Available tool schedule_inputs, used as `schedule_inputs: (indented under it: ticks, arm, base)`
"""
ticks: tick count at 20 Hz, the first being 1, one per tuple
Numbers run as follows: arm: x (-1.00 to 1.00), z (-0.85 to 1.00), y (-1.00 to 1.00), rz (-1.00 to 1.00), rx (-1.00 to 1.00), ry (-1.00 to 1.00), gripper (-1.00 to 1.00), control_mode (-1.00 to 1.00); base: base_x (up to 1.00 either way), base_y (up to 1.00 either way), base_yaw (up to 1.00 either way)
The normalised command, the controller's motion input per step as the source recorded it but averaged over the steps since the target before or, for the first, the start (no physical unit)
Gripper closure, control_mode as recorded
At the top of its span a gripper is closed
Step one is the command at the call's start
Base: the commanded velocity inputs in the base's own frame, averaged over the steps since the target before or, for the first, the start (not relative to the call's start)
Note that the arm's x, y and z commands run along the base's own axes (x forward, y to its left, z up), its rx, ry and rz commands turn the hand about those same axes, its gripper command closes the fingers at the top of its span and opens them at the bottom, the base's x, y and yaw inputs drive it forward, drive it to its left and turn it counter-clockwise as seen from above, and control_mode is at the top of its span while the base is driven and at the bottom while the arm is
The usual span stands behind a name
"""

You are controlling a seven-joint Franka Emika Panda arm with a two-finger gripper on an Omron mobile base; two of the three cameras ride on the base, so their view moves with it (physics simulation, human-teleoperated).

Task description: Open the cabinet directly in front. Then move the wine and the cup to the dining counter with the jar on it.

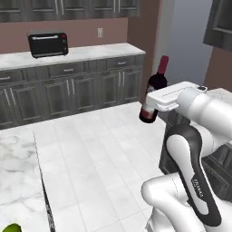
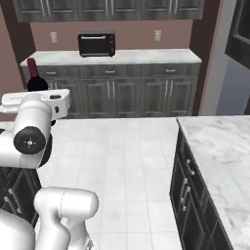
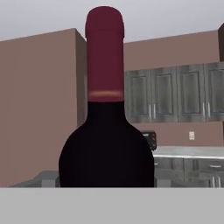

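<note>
The wine (image 1: 155,88) is held upright in the jaws of the gripper (image 1: 152,108), which stand fairly wide around the bottle's lower body, with its long axis vertical and red neck on top, carried in mid-air above the tiled floor (image 1: 99,154). The dining counter (image 2: 225,146) lies to the arm's left across open floor, its marble edge nearest; judged from this, the coming move is a lateral carry with the bottle kept vertical.

The toaster oven (image 2: 96,44) stands on the wall counter (image 2: 146,56), below the upper cabinets (image 2: 122,9) and above the lower doors. In front of that wall counter, across open floor, the wine (image 1: 154,89) hangs upright above the floor. The dining counter (image 2: 224,146) lies left of the wine.
</note>
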Motion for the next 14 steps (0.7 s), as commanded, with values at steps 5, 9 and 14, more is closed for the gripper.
schedule_inputs:
  ticks: [5,9,14]
  arm:
    - [0.0,0.0,0.0,0.0,0.0,0.0,1.0,1.0]
    - [0.0,0.0,0.0,0.0,0.0,0.0,1.0,1.0]
    - [0.0,0.0,0.0,0.0,0.0,0.0,1.0,1.0]
  base:
    - [1.0,0.16,0.0]
    - [1.0,0.39,0.0]
    - [1.0,0.56,0.07]
